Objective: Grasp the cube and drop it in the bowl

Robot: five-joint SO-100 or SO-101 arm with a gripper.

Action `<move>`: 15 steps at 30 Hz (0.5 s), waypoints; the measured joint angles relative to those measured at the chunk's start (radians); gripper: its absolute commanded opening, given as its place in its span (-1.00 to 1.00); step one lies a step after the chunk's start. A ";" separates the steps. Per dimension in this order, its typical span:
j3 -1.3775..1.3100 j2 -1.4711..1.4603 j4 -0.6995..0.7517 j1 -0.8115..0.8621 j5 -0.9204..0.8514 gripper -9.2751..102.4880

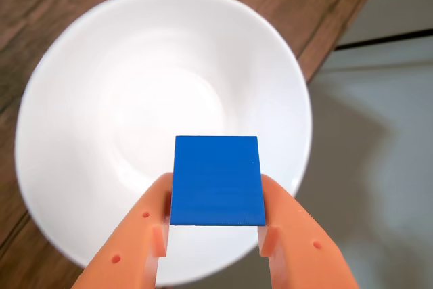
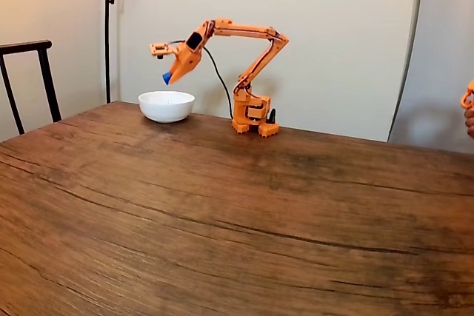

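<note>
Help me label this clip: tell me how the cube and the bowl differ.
The cube is bright blue and flat-faced; the bowl is white and round. The cube is far smaller than the bowl. The cube hangs clamped in the gripper above the bowl, which rests on the table. Both are plain and unpatterned.

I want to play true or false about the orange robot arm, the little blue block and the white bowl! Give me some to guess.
1. The orange two-finger gripper is pinching the small bright-blue cube. True.
2. The blue cube is lying at the bottom of the round white bowl. False: it is held in the air above the bowl, as the fixed view shows.
3. The white bowl stands on a brown wooden table. True.
4. The bowl is full of soup. False: its inside is bare white.
5. The bowl stands close to the table's edge. True.
</note>
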 measured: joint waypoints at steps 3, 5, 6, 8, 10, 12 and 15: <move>0.077 -0.002 -0.092 -0.006 0.000 -0.78; 0.120 -0.002 -0.141 0.000 0.000 -0.68; 0.141 -0.002 -0.161 0.000 0.000 -0.61; 0.170 -0.002 -0.190 -0.003 0.000 -0.50; 0.181 -0.002 -0.204 -0.002 0.000 -0.44; 0.186 -0.002 -0.207 0.000 0.000 -0.42; 0.186 -0.002 -0.209 -0.002 0.000 -0.42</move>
